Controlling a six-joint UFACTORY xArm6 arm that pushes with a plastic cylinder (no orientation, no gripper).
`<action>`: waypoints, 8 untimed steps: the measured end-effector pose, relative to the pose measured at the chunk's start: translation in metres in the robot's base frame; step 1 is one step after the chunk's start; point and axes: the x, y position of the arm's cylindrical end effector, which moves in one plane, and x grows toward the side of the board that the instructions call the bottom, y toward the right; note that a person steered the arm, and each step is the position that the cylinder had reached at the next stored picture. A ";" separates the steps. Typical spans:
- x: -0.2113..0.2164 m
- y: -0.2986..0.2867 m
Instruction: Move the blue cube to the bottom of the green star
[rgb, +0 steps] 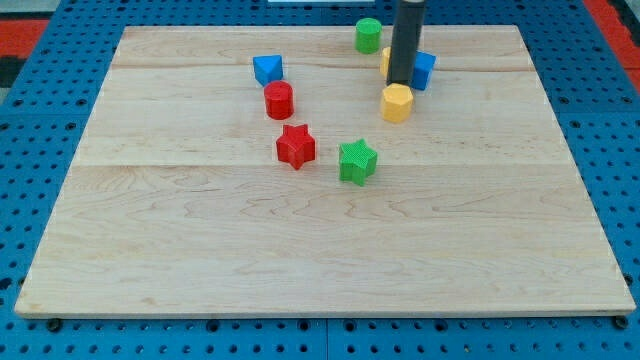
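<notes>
The blue cube (424, 70) sits near the view's top right, partly hidden behind my rod. My tip (400, 83) is at the cube's left edge, just above the yellow hexagonal block (397, 102). The green star (356, 161) lies lower and to the left, near the board's middle. A second yellow block (386, 60) peeks out behind the rod's left side; its shape is hidden.
A green cylinder (368, 35) stands at the top, left of the rod. A blue triangular block (267, 69), a red cylinder (279, 100) and a red star (295, 146) lie left of the green star. The wooden board (200, 250) rests on a blue pegboard.
</notes>
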 end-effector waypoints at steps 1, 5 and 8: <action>0.030 -0.001; -0.087 0.101; -0.063 -0.013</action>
